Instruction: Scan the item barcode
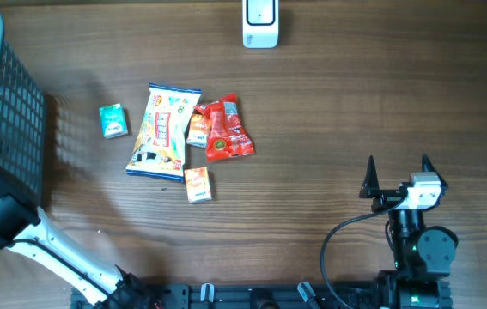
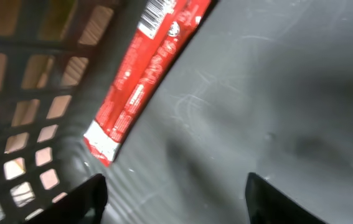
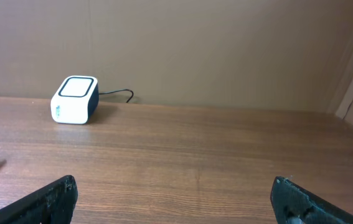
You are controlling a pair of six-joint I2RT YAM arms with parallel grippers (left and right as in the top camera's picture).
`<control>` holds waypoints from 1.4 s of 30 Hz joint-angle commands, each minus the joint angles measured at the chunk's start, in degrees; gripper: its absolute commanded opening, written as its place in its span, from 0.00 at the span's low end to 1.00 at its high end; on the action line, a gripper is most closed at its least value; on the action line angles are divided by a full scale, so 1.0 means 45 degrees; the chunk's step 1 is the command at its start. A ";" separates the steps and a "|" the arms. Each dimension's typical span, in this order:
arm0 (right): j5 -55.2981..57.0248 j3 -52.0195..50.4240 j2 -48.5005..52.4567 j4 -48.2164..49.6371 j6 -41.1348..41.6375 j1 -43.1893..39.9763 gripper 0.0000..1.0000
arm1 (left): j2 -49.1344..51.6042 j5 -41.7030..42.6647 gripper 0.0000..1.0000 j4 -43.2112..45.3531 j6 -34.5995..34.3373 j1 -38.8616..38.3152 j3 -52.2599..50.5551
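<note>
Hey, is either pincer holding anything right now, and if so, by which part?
Nothing is held. The left pincer stands open inside the basket, the red packet lying clear of it; the right pincer is open over the table.

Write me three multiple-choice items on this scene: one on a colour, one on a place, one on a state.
1. The packet lying in the basket is:
A. red
B. green
C. blue

2. The barcode scanner stands:
A. in the basket
B. on the table, near its far edge
C. on the floor

3. The right tool is:
A. shut on the scanner
B. shut on a packet
C. open and empty

Answers:
1. A: the left wrist view shows red wrapping against the mesh wall.
2. B: overhead, it sits on bare wood at the far side.
3. C: its fingers stand wide apart with nothing between them.
</note>
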 commanded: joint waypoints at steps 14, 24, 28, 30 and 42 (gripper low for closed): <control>0.0121 -0.0024 -0.0053 0.0019 0.0180 -0.0063 1.00 | 0.0068 -0.4347 0.62 0.0228 0.0170 0.0078 -0.0010; 0.0121 -0.0024 -0.0058 0.0019 0.0185 -0.0063 1.00 | 0.0175 -0.4857 0.04 0.1273 0.0024 0.0262 -0.0019; 0.0121 -0.0024 -0.0053 0.0019 0.0185 -0.0063 1.00 | 0.0272 -0.3891 0.04 0.1389 0.0029 0.0520 -0.0034; 0.0121 -0.0024 -0.0053 0.0019 0.0180 -0.0063 1.00 | 0.0340 -0.3895 0.04 0.1379 0.0034 0.0646 -0.0034; 0.0121 -0.0024 -0.0053 0.0019 0.0180 -0.0063 1.00 | 0.1292 -0.3536 0.04 0.1375 0.0068 0.0937 -0.0039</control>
